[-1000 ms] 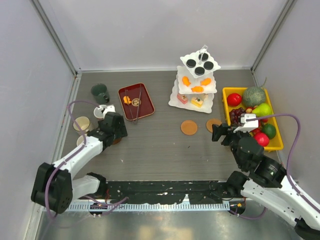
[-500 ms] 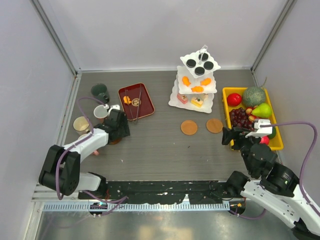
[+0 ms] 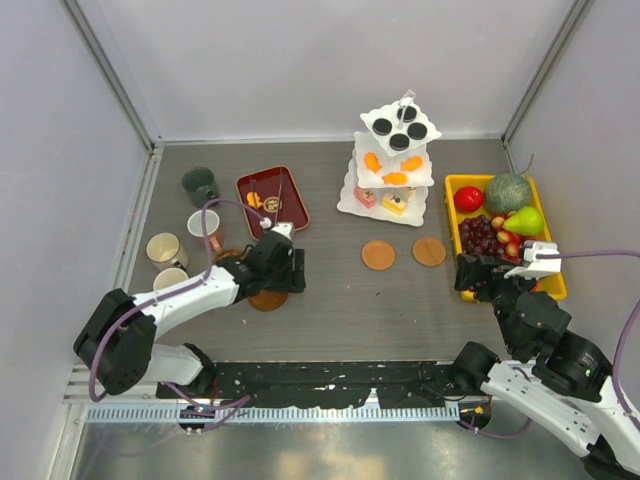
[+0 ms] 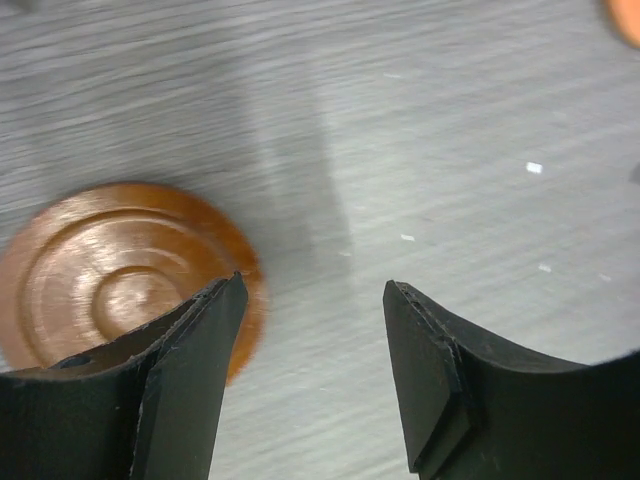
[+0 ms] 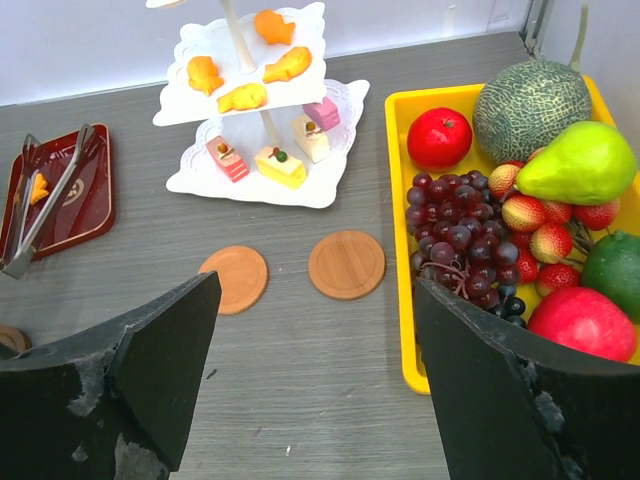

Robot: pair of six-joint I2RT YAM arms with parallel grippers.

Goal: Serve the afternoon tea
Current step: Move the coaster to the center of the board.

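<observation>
Robot lab cell: plain walls [image 3: 300, 70] enclosing a grey table [image 3: 340, 305]

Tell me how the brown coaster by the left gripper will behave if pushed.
The coaster looks like a thin, ringed wooden disc: probably stiff and light. Lying flat, it should slide, not roll. Its low edge may be awkward to pinch.

The grey table [image 3: 330, 310] is carrying a white three-tier stand [image 3: 347, 206], brown coasters [image 3: 378, 255], four mugs [image 3: 162, 249], a red tray [image 3: 291, 216] and a yellow tray [image 3: 452, 226].
</observation>
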